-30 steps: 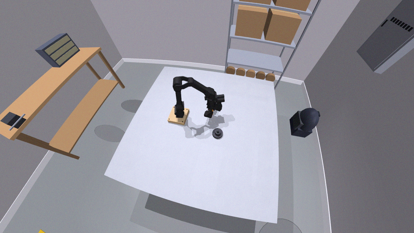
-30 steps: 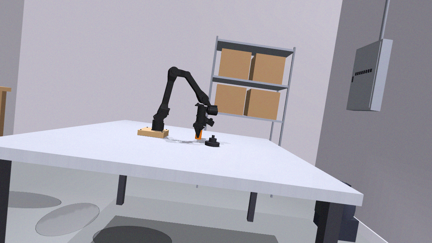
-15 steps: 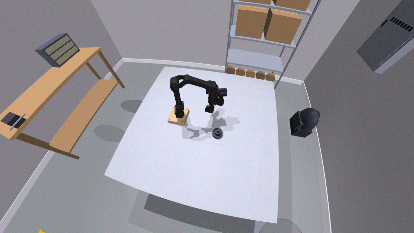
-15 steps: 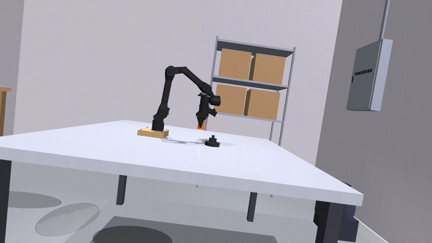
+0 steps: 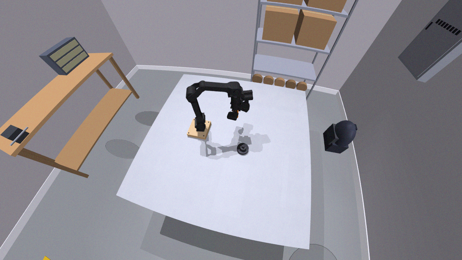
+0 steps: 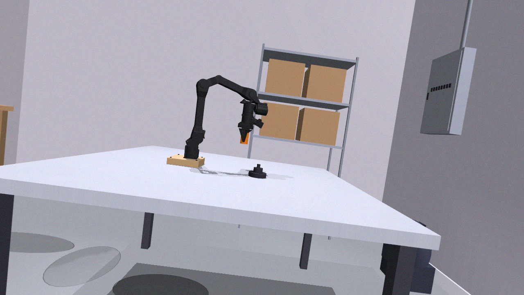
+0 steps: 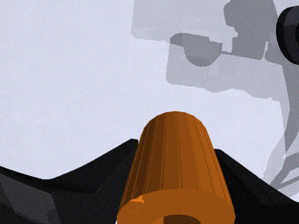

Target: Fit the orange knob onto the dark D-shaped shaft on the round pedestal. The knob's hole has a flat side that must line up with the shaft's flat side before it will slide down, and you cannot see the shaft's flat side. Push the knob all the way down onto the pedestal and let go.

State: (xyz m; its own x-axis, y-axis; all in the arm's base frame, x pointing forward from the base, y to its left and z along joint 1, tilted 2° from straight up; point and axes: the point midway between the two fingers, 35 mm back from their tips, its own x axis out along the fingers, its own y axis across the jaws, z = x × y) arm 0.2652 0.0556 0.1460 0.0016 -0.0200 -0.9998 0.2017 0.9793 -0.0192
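Shelving and bench around the room
Cardboard boxes [image 5: 280, 25] [image 6: 285, 77] fill a metal shelf unit [image 5: 286, 46] [image 6: 307, 98]; a drawer cabinet [image 5: 64, 56] tops a wooden bench [image 5: 48, 96].

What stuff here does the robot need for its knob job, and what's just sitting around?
For the job:
- orange knob, held in the jaws
- round pedestal with its dark shaft

Just around:
- cardboard boxes on the shelf rack
- wooden bench
- drawer unit
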